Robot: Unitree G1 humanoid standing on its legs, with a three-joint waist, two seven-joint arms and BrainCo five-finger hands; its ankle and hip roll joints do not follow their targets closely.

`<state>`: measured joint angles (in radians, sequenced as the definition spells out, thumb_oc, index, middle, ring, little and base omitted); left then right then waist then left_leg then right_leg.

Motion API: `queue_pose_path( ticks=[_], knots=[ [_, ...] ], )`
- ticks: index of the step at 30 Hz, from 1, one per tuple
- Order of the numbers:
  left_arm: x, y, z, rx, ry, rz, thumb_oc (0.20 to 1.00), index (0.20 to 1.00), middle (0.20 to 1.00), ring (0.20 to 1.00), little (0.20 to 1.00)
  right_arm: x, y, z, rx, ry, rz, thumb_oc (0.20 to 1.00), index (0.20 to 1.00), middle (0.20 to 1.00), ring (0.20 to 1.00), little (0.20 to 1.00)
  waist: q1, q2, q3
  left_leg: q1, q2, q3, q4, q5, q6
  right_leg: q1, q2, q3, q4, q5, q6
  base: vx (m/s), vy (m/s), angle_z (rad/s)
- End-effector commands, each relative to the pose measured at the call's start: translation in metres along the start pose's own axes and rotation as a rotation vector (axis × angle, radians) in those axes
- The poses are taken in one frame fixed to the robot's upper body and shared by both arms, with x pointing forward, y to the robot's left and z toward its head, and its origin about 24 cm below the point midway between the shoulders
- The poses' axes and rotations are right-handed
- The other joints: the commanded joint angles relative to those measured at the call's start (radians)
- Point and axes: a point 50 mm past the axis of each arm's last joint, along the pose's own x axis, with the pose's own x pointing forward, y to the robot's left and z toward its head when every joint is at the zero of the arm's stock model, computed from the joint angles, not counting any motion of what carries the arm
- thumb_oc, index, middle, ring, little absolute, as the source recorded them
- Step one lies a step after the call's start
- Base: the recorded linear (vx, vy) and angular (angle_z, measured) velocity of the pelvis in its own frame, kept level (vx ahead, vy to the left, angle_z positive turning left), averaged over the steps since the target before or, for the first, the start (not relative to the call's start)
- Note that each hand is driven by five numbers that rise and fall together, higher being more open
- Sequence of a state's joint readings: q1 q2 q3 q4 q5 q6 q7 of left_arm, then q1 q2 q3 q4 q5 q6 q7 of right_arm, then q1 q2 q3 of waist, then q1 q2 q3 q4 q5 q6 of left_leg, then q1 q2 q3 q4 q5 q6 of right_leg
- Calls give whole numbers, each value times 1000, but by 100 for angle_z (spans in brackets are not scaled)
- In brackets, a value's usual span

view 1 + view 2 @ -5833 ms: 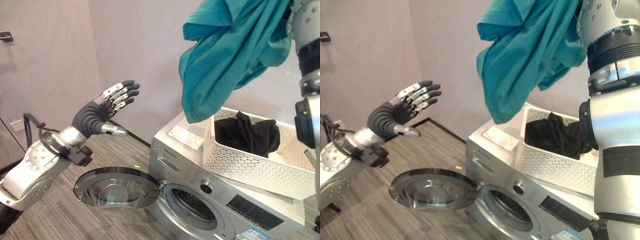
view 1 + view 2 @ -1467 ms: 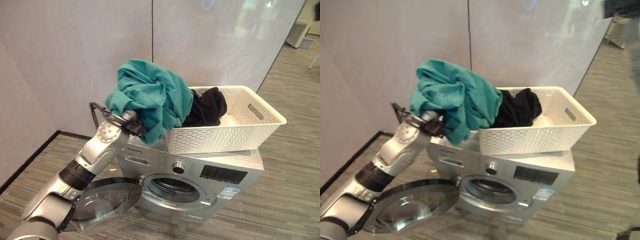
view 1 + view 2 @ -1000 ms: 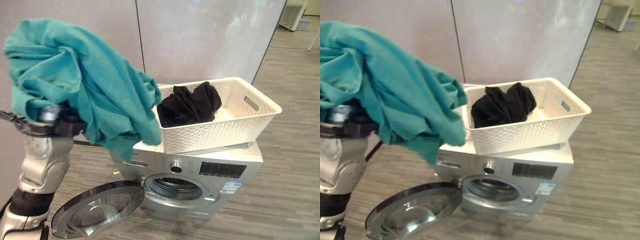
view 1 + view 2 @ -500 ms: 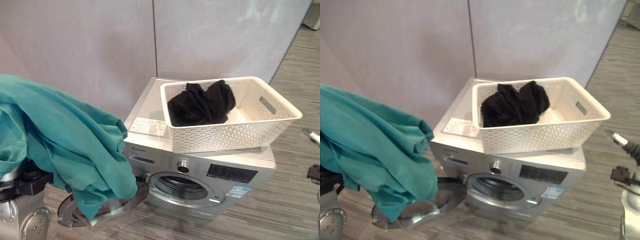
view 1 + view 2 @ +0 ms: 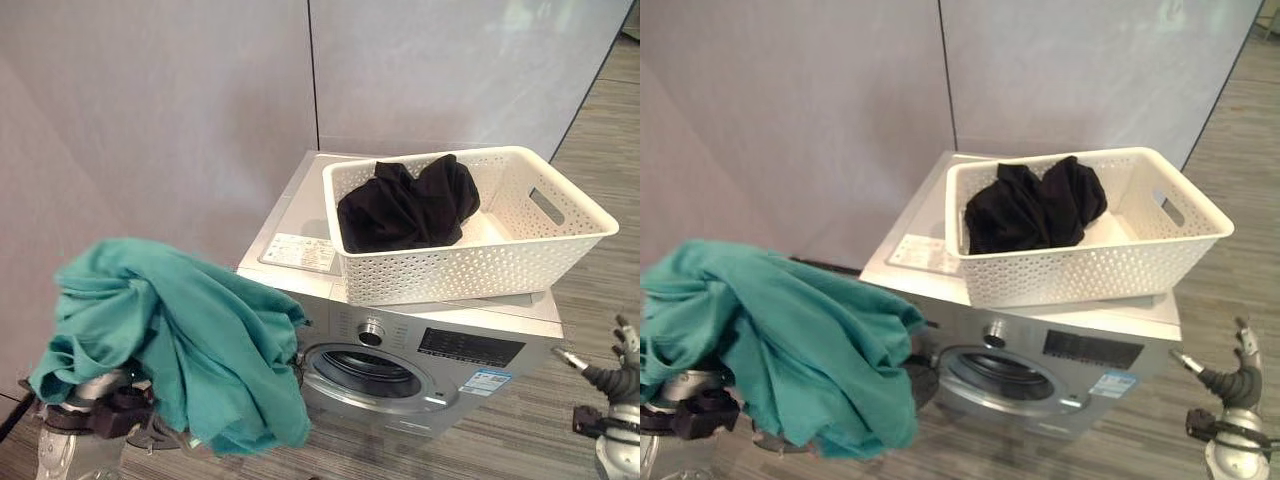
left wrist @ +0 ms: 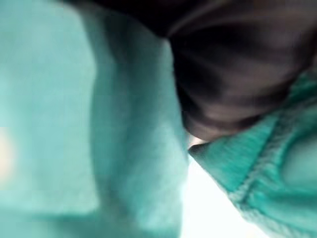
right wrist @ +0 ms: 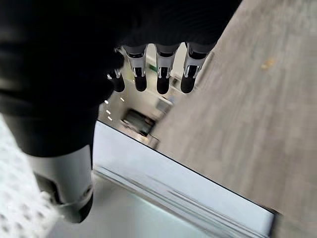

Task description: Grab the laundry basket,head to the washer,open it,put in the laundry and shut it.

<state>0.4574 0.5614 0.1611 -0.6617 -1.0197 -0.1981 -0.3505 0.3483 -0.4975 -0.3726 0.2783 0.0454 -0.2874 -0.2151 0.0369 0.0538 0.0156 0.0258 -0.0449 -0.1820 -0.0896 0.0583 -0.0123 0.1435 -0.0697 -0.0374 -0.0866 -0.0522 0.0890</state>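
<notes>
Left eye view: crumpled teal cotton garment point(image 5: 175, 335) at 8 o'clock hides left-hand fingers, which hold it; right hand point(image 7: 158, 74) relaxed.

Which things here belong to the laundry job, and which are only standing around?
Belong to the job:
- washer, door opening in view
- white basket on top of the washer
- black laundry in the basket
- teal garment held in the left hand
- right hand, holding nothing

Only around:
- grey wall panels
- wood-look floor
</notes>
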Motion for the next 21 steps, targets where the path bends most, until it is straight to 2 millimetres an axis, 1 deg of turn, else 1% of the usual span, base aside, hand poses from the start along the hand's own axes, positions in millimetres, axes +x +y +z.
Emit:
queue_pose_path(
  ticks=[1, 2, 4, 5, 6, 7, 8, 9, 11, 14, 15, 16, 18, 19, 21],
  knots=[
    [7, -12, 10, 28, 21, -174, 200, 200, 200, 200, 200, 17, -4, 20, 31, -95, 51, 1000, 1000, 1000, 1000, 1000, -11, -31, 10, -17, 14, -10, 123, -119, -25, -61, -5, 24, 93, -49, -7, -102, -54, -7],
    [5, -11, 4, 21, 84, -200, 200, 200, 200, 200, 200, 15, 0, 15, 35, -74, 93, 1000, 1000, 1000, 1000, 1000, -16, -28, 34, -28, 14, -6, 143, -123, -25, -74, 1, 26, 114, -54, -11, -110, -42, -8],
    [5, -12, 1, 20, 109, -216, 200, 200, 200, 200, 200, 15, 1, 14, 41, -68, 107, 1000, 1000, 1000, 1000, 1000, -17, -25, 40, -29, 16, -4, 146, -123, -26, -78, 5, 28, 122, -57, -12, -30, -12, -2],
    [2, -11, -4, 6, 164, -225, 200, 200, 200, 200, 200, 8, 6, 1, 57, -10, 147, 1000, 1000, 1000, 1000, 1000, -23, -21, 47, -26, 20, 0, 138, -120, -27, -82, 11, 34, 127, -61, -12, 21, -25, -4],
    [1, -11, -5, 6, 165, -224, 200, 200, 200, 200, 200, 8, 6, 1, 56, -9, 148, 1000, 1000, 1000, 1000, 1000, -22, -21, 47, -19, 21, 0, 137, -128, -26, -76, 12, 35, 127, -68, -12, 14, -32, -12],
    [0, -10, -8, -1, 191, -231, 200, 200, 200, 200, 200, 6, 8, -6, 67, 23, 158, 1000, 1000, 1000, 1000, 1000, -25, -19, 50, -17, 24, 1, 134, -127, -27, -77, 14, 36, 129, -70, -12, -18, -24, -16],
    [-2, -9, -16, -19, 245, -242, 200, 200, 200, 200, 200, 3, 12, -16, 91, 75, 178, 1000, 1000, 1000, 1000, 1000, -32, -12, 62, -21, 27, 5, 135, -123, -30, -87, 19, 37, 141, -75, -13, -48, -21, -15],
    [-2, -9, -16, -19, 244, -242, 200, 200, 200, 200, 200, 3, 12, -16, 92, 75, 178, 1000, 1000, 1000, 1000, 1000, -31, -12, 62, -21, 27, 5, 136, -123, -30, -88, 19, 37, 142, -75, -13, -104, -13, -9],
    [-4, -5, -25, -21, 302, -245, 200, 200, 200, 200, 200, 5, 17, -18, 84, 92, 217, 1000, 1000, 1000, 1000, 1000, -40, -3, 102, -40, 28, 10, 159, -123, -33, -123, 27, 42, 182, -85, -14, -189, -2, -7],
    [-7, -5, -35, -26, 350, -248, 200, 200, 200, 200, 200, 14, 19, -17, 108, 96, 222, 1000, 1000, 1000, 1000, 1000, -49, 5, 177, -107, 28, 14, 234, -138, -35, -221, 42, 37, 300, -117, -21, -252, -12, -3],
    [-6, -6, -38, -37, 368, -261, 200, 200, 200, 200, 200, 16, 20, -19, 114, 112, 220, 1000, 1000, 1000, 1000, 1000, -50, 2, 203, -134, 25, 16, 271, -144, -36, -253, 44, 30, 343, -125, -22, -257, -40, -3],
    [-9, -6, -46, -51, 402, -257, 200, 200, 200, 200, 200, 17, 22, -22, 123, 129, 228, 1000, 1000, 1000, 1000, 1000, -53, -2, 228, -195, 21, 12, 341, -168, -38, -313, 43, 24, 423, -152, -24, -229, -49, 6],
    [-8, -8, -55, -50, 428, -268, 200, 200, 200, 200, 200, 20, 21, -25, 139, 152, 204, 1000, 1000, 1000, 1000, 1000, -55, -11, 249, -279, 18, -2, 436, -204, -34, -381, 41, 20, 515, -182, -30, -114, -47, 8],
    [-8, -8, -55, -50, 427, -268, 200, 200, 200, 200, 200, 21, 21, -25, 139, 152, 203, 1000, 1000, 1000, 1000, 1000, -55, -10, 246, -285, 17, -3, 442, -206, -34, -388, 40, 20, 520, -185, -29, -67, -25, 7],
    [-7, -9, -64, -64, 445, -266, 200, 200, 200, 200, 200, 26, 22, -23, 144, 153, 182, 1000, 1000, 1000, 1000, 1000, -61, -12, 271, -346, 16, -7, 506, -230, -31, -438, 41, 28, 582, -206, -34, -107, -9, 8]
  ],
)
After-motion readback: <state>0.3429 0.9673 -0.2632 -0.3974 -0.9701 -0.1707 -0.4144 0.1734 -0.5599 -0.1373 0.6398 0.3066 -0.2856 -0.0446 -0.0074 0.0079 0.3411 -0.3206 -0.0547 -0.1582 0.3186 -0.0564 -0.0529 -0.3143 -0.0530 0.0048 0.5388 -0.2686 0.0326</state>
